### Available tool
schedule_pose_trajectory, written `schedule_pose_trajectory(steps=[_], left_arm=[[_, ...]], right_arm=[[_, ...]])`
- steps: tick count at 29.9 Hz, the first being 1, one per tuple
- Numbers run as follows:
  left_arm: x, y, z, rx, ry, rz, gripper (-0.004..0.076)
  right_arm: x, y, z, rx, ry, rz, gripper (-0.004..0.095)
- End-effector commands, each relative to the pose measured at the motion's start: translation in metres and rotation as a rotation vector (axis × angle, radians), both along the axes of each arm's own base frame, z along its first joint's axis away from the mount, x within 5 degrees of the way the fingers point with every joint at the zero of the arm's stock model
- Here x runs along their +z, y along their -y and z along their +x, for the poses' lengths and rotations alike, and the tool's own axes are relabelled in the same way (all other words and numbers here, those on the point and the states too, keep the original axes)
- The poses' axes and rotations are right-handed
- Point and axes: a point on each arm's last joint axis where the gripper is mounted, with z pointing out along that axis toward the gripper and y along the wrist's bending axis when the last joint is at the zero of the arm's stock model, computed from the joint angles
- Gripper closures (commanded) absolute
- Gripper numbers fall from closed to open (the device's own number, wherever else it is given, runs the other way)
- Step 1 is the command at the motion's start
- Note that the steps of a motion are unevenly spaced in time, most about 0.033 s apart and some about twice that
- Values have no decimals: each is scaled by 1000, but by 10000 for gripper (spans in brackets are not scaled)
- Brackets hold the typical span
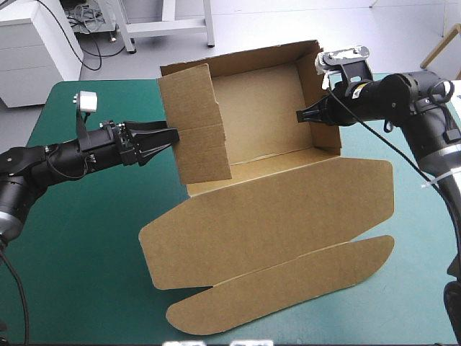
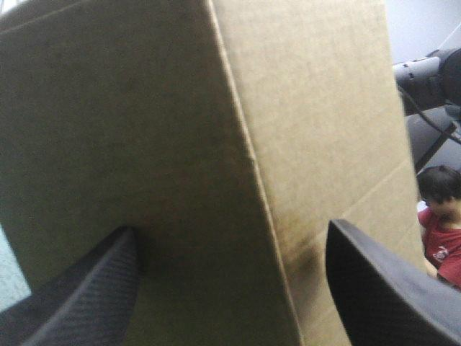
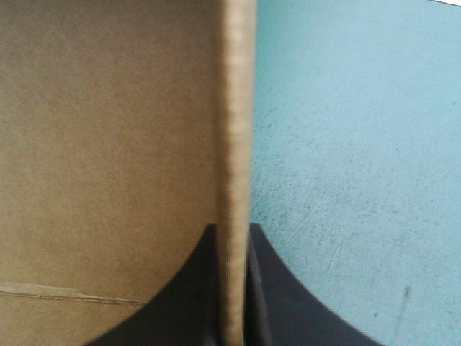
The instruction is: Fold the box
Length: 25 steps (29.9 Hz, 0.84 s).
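Brown cardboard box (image 1: 259, 115) on the teal-green counter (image 1: 86, 231). Tray part sits toward the far edge, a little right of centre. Tray open on top, with the far wall and both side walls raised. Lid (image 1: 274, 209) lies flat on the counter, running from the tray's near side toward the near edge. Its long rounded tuck flap (image 1: 288, 288) is also flat and lies closest to the near edge.

Left jaws: spread. Wrist view has the two black fingers (image 2: 79, 295) well apart. The left wall (image 1: 194, 130) fills the space ahead of them, and a fold crease runs up between. High view puts the tips at that wall's outer face, about mid-height. This wall stands upright, taller than the rest of the tray.

Right jaws: pinching the right wall (image 1: 311, 90). Wrist view shows the board's cut edge (image 3: 234, 144) sandwiched between the fingers, brown face on one side, bare counter on the other.

Arms come in from opposite side edges of the counter, jaws facing each other across the tray.
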Motion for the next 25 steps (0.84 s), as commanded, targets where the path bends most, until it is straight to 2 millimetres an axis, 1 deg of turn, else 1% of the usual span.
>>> schedule_pose_trajectory(steps=[1,8,11,13,15,18,22,25], left_arm=[[29,11,-18,-116,75,-130,210],[29,12,-18,-118,70,-132,214],[31,12,-18,-121,67,-125,214],[33,13,-18,-115,50,-88,214],[35,16,-17,-79,17,-16,214],[40,22,-15,34,-44,137,214],[52,33,-18,172,-108,304,215],[53,40,-19,267,-163,411,215]], right_arm=[[27,2,-11,-9,120,65,927],[26,1,-11,-8,114,65,927],[21,0,-10,-5,95,65,927],[17,-2,-10,-1,83,66,923],[15,-6,-11,1,80,69,923],[16,-15,-12,2,102,72,923],[18,-30,-16,19,127,70,923],[19,-40,-20,29,147,69,923]])
